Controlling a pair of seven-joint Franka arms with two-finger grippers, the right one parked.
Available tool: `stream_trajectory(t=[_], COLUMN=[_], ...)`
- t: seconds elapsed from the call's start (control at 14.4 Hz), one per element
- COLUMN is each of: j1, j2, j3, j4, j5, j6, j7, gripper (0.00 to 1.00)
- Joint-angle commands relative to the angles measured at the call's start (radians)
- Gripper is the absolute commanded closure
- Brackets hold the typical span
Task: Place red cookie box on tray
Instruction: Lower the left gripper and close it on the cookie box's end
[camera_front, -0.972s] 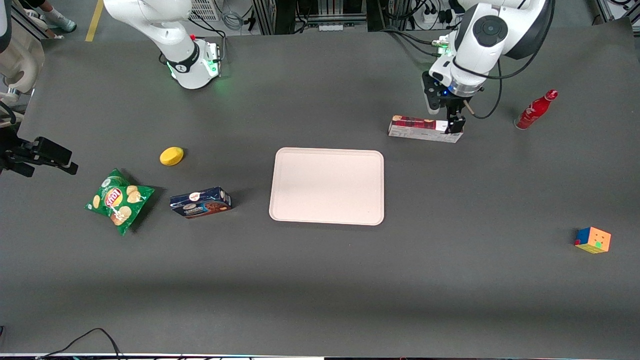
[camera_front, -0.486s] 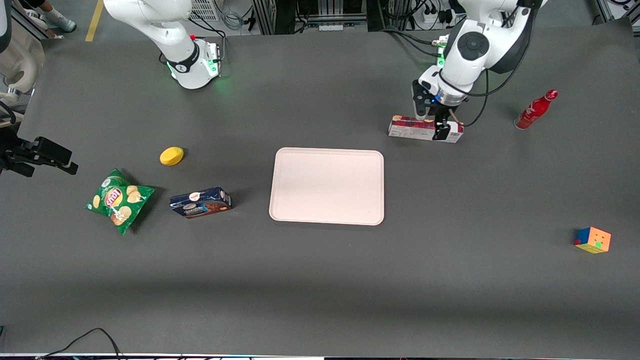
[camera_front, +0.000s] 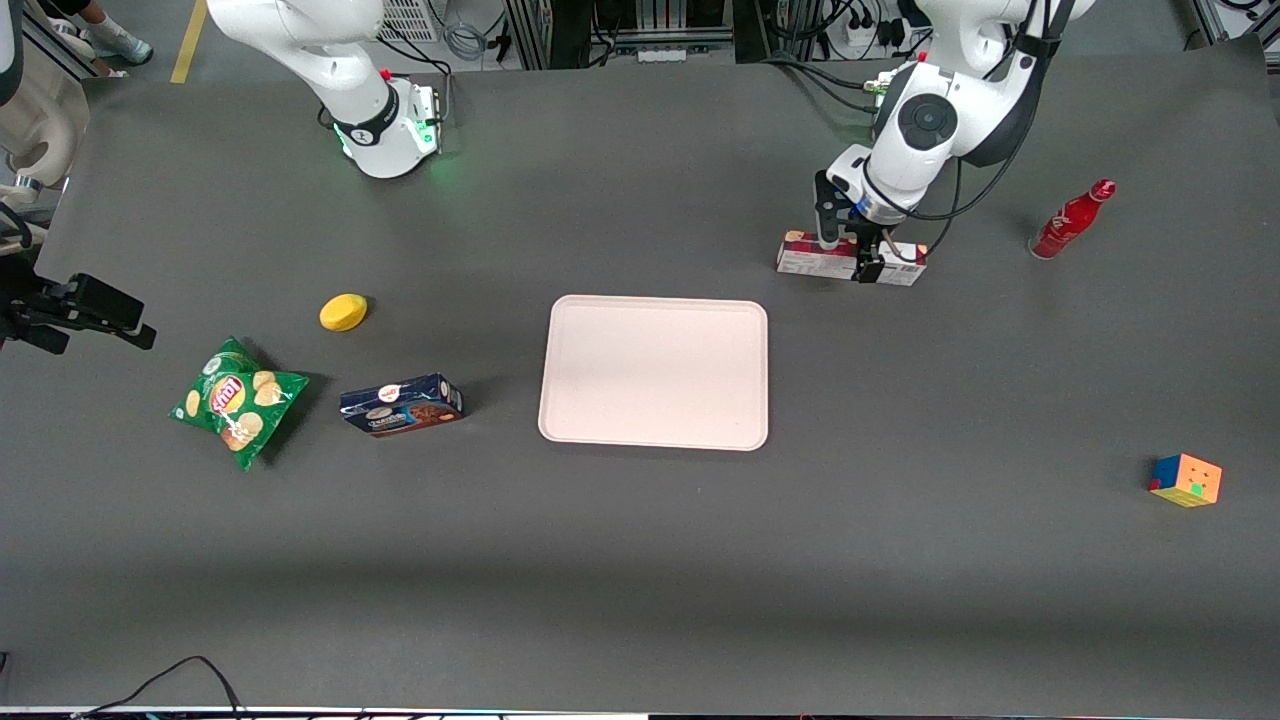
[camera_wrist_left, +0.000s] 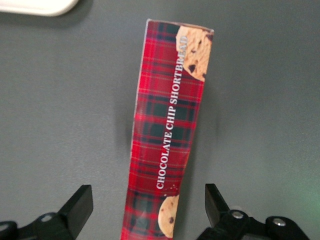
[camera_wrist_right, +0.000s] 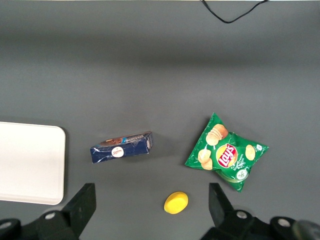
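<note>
While the tabletop (camera_front: 640, 560) lies bare nearest the front camera, we first meet the multicoloured puzzle cube (camera_front: 1186, 480) toward the working arm's end. Toward the parked arm's end lie the green Lay's chip bag (camera_front: 237, 402) and, beside it, the dark-blue cookie box (camera_front: 401, 405). The yellow lemon-like object (camera_front: 343, 312) sits a little farther from the camera than those two.

In the middle we see the tray (camera_front: 654, 372), cream-white, lying flat with nothing on it.

Farther from the camera than the tray, and toward the working arm's end, the red cookie box (camera_front: 805, 257) rests on the tabletop, well off the tray. The claw (camera_front: 846, 248) is down over this box, around the middle of its length. In the wrist view we see the plaid top of the box, lettered "CHOCOLATE CHIP SHORTBREAD", between the two fingers (camera_wrist_left: 80, 206), each with a clear gap to the carton, so the claw is released and grasps nothing.

A red soda bottle (camera_front: 1070, 221) stands farther toward the working arm's end.
</note>
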Motion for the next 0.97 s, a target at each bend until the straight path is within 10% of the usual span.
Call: stream_trajectory(t=[0.0, 0.21, 0.9], j1=[0.007, 0.009, 0.042], j2=[-0.039, -0.033, 0.026], j3=[-0.02, -0.023, -0.024], j4=[-0.074, -0.072, -0.066], j5=[-0.021, -0.021, -0.021], j6=[0.046, 0.053, 0.141], j7=[0.031, 0.033, 0.108], gripper=[0.0, 0.02, 0.54])
